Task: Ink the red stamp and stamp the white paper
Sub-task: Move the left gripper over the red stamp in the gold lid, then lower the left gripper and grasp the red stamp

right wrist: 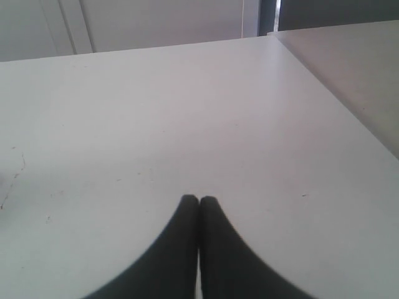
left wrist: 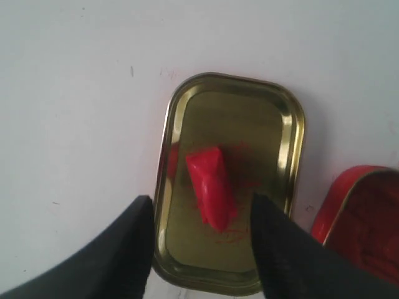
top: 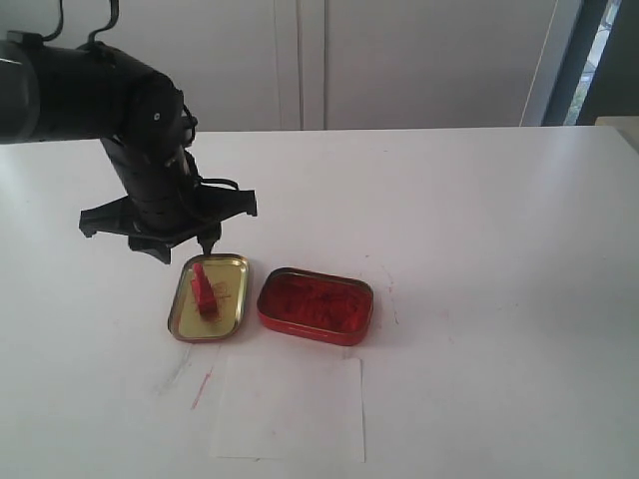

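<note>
The red stamp [top: 204, 293] [left wrist: 212, 187] stands upright in the gold tin lid [top: 232, 266] [left wrist: 287, 134]. Beside the lid lies the red ink-filled tin [top: 316, 304] [left wrist: 365, 218]. The white paper [top: 290, 407] lies flat near the table's front edge, below both tins. My left gripper [top: 190, 244] [left wrist: 201, 204] hangs open above the lid's far end, its two black fingers still well above the stamp. My right gripper [right wrist: 199, 199] is shut on nothing, over bare white table; it does not show in the exterior view.
A red ink smear [top: 203, 387] marks the table left of the paper. The table's right edge [right wrist: 336, 106] runs past the right gripper. White cabinet doors [top: 300, 60] stand behind the table.
</note>
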Robot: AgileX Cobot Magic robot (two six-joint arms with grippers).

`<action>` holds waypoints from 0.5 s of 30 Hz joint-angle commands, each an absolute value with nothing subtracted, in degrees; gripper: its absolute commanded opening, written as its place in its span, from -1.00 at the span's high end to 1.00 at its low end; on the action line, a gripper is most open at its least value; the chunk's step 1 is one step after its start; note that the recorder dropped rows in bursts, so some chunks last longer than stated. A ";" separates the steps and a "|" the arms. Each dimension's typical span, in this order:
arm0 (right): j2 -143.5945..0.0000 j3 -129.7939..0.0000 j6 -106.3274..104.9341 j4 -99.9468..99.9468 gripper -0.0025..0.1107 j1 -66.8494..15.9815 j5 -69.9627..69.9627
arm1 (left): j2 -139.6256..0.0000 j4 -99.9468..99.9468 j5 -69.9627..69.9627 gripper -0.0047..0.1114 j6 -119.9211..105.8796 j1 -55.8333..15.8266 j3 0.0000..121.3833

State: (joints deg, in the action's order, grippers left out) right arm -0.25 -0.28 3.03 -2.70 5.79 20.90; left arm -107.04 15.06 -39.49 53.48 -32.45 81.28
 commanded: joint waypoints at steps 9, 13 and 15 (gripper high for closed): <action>0.00 0.00 3.59 -2.73 0.96 5.69 20.46 | -110.15 14.55 -40.32 -0.05 56.93 -32.69 81.35; 0.00 0.00 3.59 -2.73 0.96 5.69 20.46 | -111.20 14.55 -40.20 -0.05 58.01 -32.69 81.35; 0.00 0.00 3.59 -2.73 0.96 5.69 20.46 | -111.78 14.41 -40.20 -0.05 58.24 -32.69 81.35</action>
